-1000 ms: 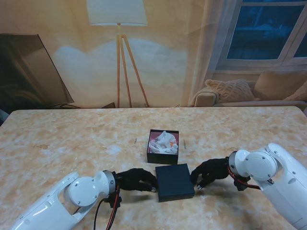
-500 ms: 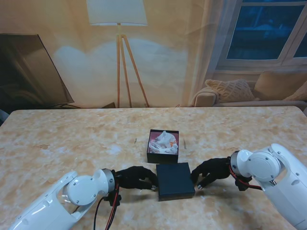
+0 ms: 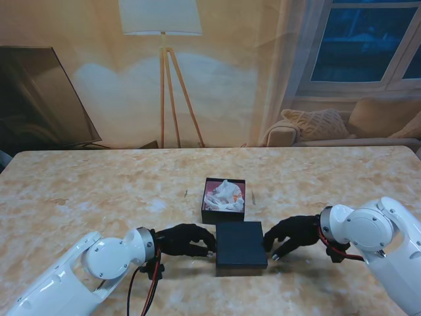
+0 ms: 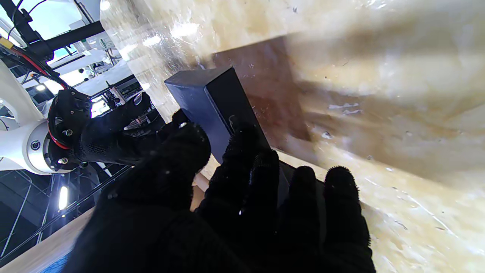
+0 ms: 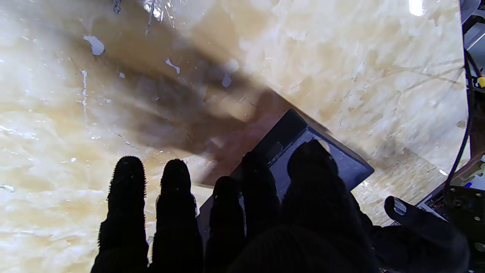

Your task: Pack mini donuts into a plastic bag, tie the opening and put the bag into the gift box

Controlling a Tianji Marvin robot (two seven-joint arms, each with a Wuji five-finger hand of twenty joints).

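Lid (image 3: 241,247) gripped between both hands' fingers (image 4: 242,151) (only stand view shows bagged box (image 3: 223,201))

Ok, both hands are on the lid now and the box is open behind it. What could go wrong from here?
1. The left hand and right hand only pinch the lid at opposite edges, so it could tilt or slip when lifted.
2. The white bag bulges up to the rim of the gift box; the lid may catch on it and not seat.
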